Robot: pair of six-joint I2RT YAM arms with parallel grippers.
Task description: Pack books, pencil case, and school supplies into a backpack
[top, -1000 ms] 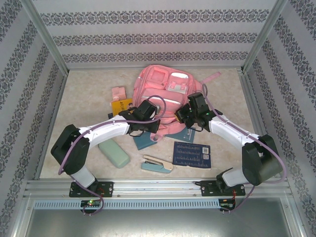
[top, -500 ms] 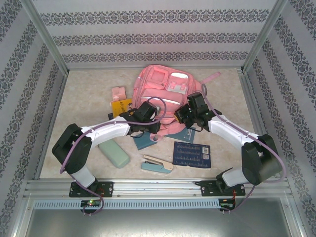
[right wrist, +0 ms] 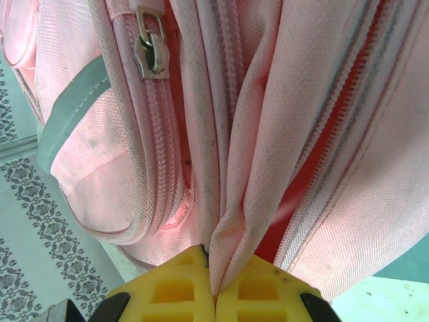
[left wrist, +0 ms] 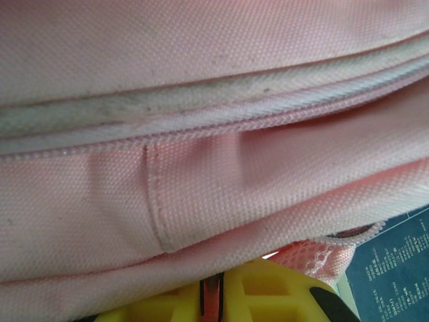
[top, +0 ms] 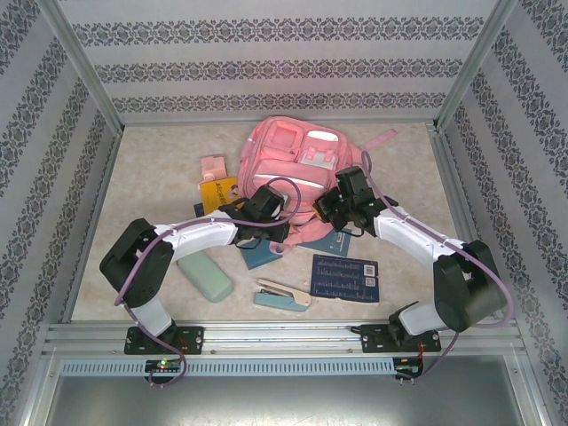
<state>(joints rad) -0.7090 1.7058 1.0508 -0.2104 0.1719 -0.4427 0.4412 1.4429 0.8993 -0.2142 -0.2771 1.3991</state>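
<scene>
The right claw pinches a fold of the pink backpack; left claw nearly closed against its fabric.

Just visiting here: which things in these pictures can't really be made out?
- Backpack interior: top view, pink fabric and both arms cover the opening.
- Left tool: left wrist view, cut off by the bottom edge; open or shut unclear.
- Yellow book: top view, left arm hides part; cover too small.
- Navy book: top view, white print too small to read.
</scene>
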